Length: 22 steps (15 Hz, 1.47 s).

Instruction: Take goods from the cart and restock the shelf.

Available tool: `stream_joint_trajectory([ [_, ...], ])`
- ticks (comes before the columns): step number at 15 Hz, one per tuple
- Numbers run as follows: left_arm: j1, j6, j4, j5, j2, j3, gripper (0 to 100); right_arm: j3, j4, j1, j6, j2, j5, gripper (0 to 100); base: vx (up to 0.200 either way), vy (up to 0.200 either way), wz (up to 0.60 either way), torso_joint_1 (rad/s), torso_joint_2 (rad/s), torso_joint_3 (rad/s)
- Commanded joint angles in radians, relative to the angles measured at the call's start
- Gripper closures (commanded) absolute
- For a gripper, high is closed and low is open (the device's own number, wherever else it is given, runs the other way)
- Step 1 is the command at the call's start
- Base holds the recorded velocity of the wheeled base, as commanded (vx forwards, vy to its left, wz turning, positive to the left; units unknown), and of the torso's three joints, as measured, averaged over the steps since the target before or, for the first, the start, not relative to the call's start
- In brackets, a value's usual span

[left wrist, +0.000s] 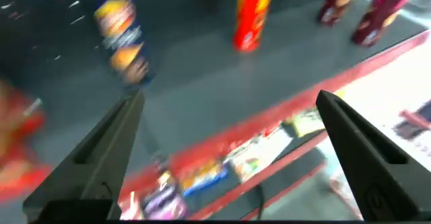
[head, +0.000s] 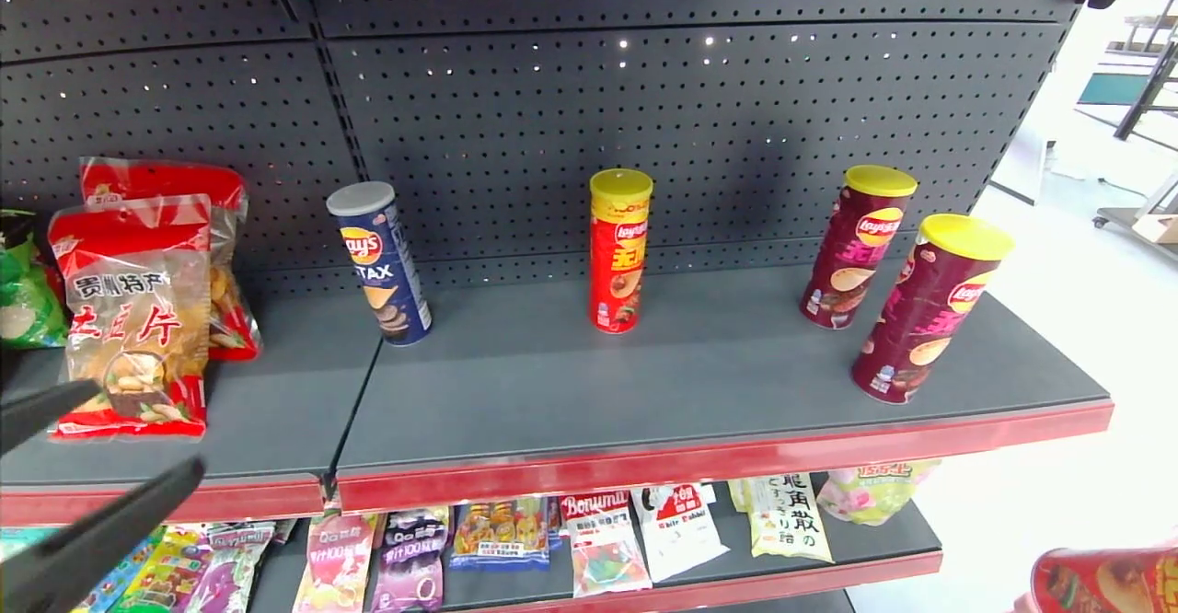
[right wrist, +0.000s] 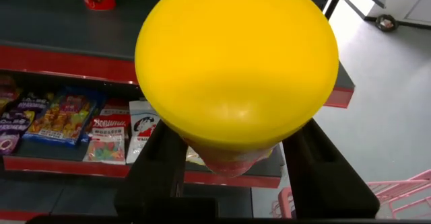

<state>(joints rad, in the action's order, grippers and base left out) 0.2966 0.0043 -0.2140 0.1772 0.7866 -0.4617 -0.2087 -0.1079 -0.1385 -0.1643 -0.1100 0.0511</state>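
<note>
- Fingers (head: pixel 92 521) of the left gripper (head: pixel 145 425) stand spread wide at the lower left, before the shelf (head: pixel 644 383), with nothing between them.
- Snack bags (head: pixel 138 318), red and clear, stand at the shelf's left end, one behind the other.
- Blue canister (head: pixel 379 263), grey lid, stands upright beside the seam between shelf panels.
- Red canister (head: pixel 619 249), yellow lid, stands upright mid-shelf, towards the back.
- Packets (head: pixel 598 539) lie in a row on the tier below.
- Maroon canisters (head: pixel 858 247), two, yellow lids, stand near each other at the right end, one farther forward.
- Right gripper (right wrist: pixel 239 163) is clamped on a yellow-lidded canister (right wrist: pixel 236 62), held off the shelf, low at the far right.
</note>
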Motion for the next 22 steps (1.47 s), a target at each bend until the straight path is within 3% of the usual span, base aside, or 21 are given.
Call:
stream_joint_trajectory([
  [1, 0.125, -0.021, -0.34, 0.199, 0.823, -0.377, 0, 0.023, 0.0, 0.005, 0.0, 0.01, 0.003, 100, 0.0, 0.0, 0.0, 0.0, 0.0, 0.0],
  [2, 0.133, -0.023, -0.337, 0.2, 0.842, -0.4, 0, 0.023, 0.002, 0.007, 0.0, 0.01, 0.003, 100, 0.0, 0.0, 0.0, 0.0, 0.0, 0.0],
  [3, 0.174, -0.024, -0.315, 0.208, 1.004, -0.592, 0, 0.022, 0.002, 0.007, 0.005, 0.01, 0.003, 100, 0.0, 0.0, 0.0, 0.0, 0.0, 0.0],
  [4, 0.182, -0.023, -0.3, 0.211, 1.056, -0.657, 0, 0.022, 0.002, 0.007, 0.006, 0.01, 0.003, 100, 0.0, 0.0, 0.0, 0.0, 0.0, 0.0],
  [5, 0.205, -0.024, -0.272, 0.226, 1.155, -0.788, 0, 0.017, 0.004, 0.007, 0.009, 0.01, 0.006, 100, 0.0, 0.0, 0.0, 0.0, 0.0, 0.0],
  [6, 0.207, -0.024, -0.271, 0.228, 1.162, -0.795, 0, 0.017, 0.004, 0.005, 0.009, 0.01, 0.006, 100, 0.0, 0.0, 0.0, 0.0, 0.0, 0.0],
  [7, 0.239, -0.026, -0.252, 0.237, 1.277, -0.937, 0, 0.017, 0.005, 0.007, 0.02, 0.01, 0.006, 100, 0.0, 0.0, 0.0, 0.0, 0.0, 0.0],
  [10, 0.25, -0.021, -0.185, 0.254, 1.323, -0.966, 0, 0.025, 0.004, 0.007, 0.032, 0.01, 0.006, 100, 0.0, 0.0, 0.0, 0.0, 0.0, 0.0],
  [12, 0.24, 0.011, -0.191, 0.255, 1.349, -0.966, 0, 0.031, 0.004, 0.007, 0.034, 0.01, 0.007, 100, 0.0, 0.0, 0.0, 0.0, 0.0, 0.0],
  [15, 0.226, 0.02, -0.194, 0.251, 1.366, -0.974, 0, 0.037, 0.002, 0.007, 0.037, 0.01, 0.007, 100, 0.0, 0.0, 0.0, 0.0, 0.0, 0.0],
  [17, 0.214, 0.043, -0.214, 0.238, 1.372, -0.971, 0, 0.037, 0.002, 0.007, 0.038, 0.01, 0.009, 100, 0.0, 0.0, 0.0, 0.0, 0.0, 0.0],
  [22, 0.205, 0.046, -0.235, 0.188, 1.407, -1.025, 0, 0.038, 0.0, 0.007, 0.055, 0.01, 0.009, 100, 0.0, 0.0, 0.0, 0.0, 0.0, 0.0],
])
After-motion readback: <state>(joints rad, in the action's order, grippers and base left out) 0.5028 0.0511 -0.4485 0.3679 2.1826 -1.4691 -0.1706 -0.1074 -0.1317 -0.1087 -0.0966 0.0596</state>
